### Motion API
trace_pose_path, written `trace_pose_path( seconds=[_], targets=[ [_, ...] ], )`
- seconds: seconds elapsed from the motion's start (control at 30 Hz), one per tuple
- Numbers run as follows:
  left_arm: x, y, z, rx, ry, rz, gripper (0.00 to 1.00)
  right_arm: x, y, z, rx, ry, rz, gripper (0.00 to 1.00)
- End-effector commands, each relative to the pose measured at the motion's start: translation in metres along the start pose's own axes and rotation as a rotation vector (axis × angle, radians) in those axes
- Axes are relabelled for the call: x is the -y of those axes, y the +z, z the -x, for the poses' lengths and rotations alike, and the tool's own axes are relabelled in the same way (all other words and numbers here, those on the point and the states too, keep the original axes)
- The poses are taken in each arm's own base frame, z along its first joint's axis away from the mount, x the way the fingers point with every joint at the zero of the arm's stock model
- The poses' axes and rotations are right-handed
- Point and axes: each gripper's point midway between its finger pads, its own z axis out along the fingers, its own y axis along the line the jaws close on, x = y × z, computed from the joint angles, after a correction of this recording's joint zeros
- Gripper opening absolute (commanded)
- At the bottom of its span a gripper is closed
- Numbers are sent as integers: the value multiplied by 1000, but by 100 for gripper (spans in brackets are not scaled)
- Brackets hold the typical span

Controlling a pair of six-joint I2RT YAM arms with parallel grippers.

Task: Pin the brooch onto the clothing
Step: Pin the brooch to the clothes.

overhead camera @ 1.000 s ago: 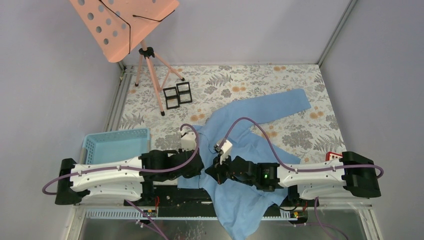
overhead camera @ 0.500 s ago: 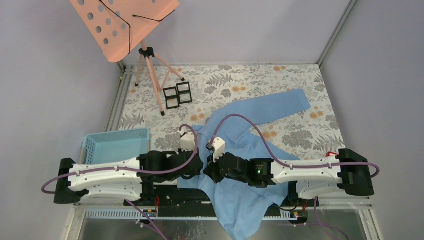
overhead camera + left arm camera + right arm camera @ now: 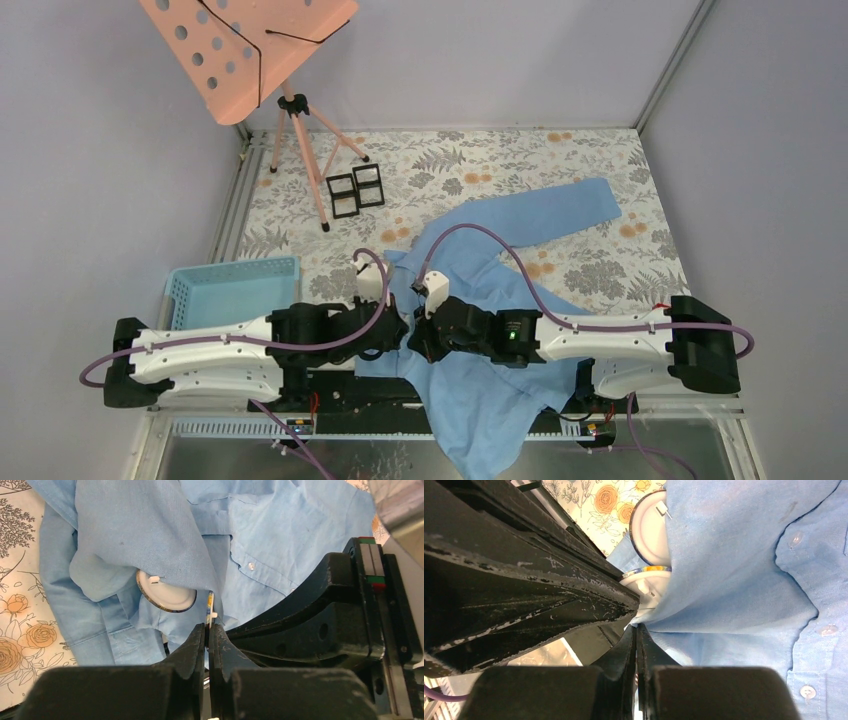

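1. From the top camera I see the shirt (image 3: 500, 250) spread over the middle of the floral table (image 3: 620, 270). One sleeve runs to the far right, and the body hangs off the near edge. My two arms meet over the near middle of it, the left gripper (image 3: 398, 333) and the right gripper (image 3: 415, 337) nose to nose. I cannot read their jaws from up here. A light blue basket (image 3: 235, 266) sits at the near left. A pink music stand (image 3: 250, 50) rises at the far left, with two black square frames (image 3: 356, 190) near its feet.

2. On the left wrist camera, the left gripper (image 3: 207, 632) is clenched tight on the brooch (image 3: 211, 606), which stands edge-on just above the fingertips. A fold of shirt (image 3: 150, 535) drapes down to that same spot. Left of it a round white disc (image 3: 167, 595) with a dark rim lies on the fabric, partly under the fold. The right gripper's black body fills the right side.

3. On the right wrist camera, the right gripper (image 3: 636, 632) is clamped on a pinch of the shirt (image 3: 734, 570), whose fold narrows down into the fingertips. The brooch (image 3: 644, 582), white with a blue and yellow rim, sits just left of the fold at the tip of the left gripper. The white disc (image 3: 651, 530) lies beyond it.
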Motion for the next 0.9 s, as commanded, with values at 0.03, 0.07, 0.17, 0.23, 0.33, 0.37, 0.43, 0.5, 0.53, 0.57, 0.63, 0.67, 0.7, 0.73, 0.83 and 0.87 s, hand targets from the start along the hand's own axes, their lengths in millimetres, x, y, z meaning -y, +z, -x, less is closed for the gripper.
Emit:
trace_pose_path(
  seconds=[0.03, 0.07, 0.17, 0.23, 0.33, 0.37, 0.43, 0.5, 0.53, 0.57, 0.63, 0.67, 0.7, 0.73, 0.83, 0.87],
  targets=[
    [-10, -2, 10, 47, -5, 60, 0, -5, -11, 19, 53, 50, 6, 8],
    [-15, -3, 10, 50, 1, 87, 0, -1, -14, 22, 72, 60, -6, 19],
    [-28, -5, 10, 45, 20, 150, 0, 16, -30, 26, 130, 84, -54, 49],
    [-30, -5, 9, 36, 37, 171, 0, 25, -38, 30, 161, 99, -64, 55],
    [-29, -3, 8, 29, 53, 181, 0, 32, -45, 39, 177, 101, -87, 56],
    [-28, -3, 9, 31, 56, 182, 0, 31, -46, 41, 171, 94, -90, 56],
    [-25, -3, 12, 36, 61, 179, 0, 23, -43, 47, 164, 83, -73, 55],
    [-23, -3, 13, 40, 62, 172, 0, 14, -37, 50, 159, 87, -44, 53],
    [-22, -3, 13, 41, 60, 168, 0, 10, -34, 52, 162, 92, -28, 52],
    [-22, -3, 13, 41, 57, 164, 0, 7, -31, 52, 161, 95, -16, 50],
    [-21, -3, 13, 42, 45, 157, 0, -3, -25, 57, 174, 100, 23, 50],
    [-21, -3, 13, 43, 39, 152, 0, -6, -23, 58, 175, 102, 36, 50],
    [-20, -3, 12, 41, 33, 148, 0, -9, -21, 58, 172, 104, 49, 49],
    [-20, -3, 11, 39, 28, 145, 0, -11, -19, 58, 171, 105, 60, 49],
    [-21, -1, 8, 30, 25, 146, 0, -16, -16, 60, 181, 111, 83, 50],
    [-21, -1, 7, 27, 24, 147, 0, -15, -14, 60, 182, 108, 78, 50]
  ],
)
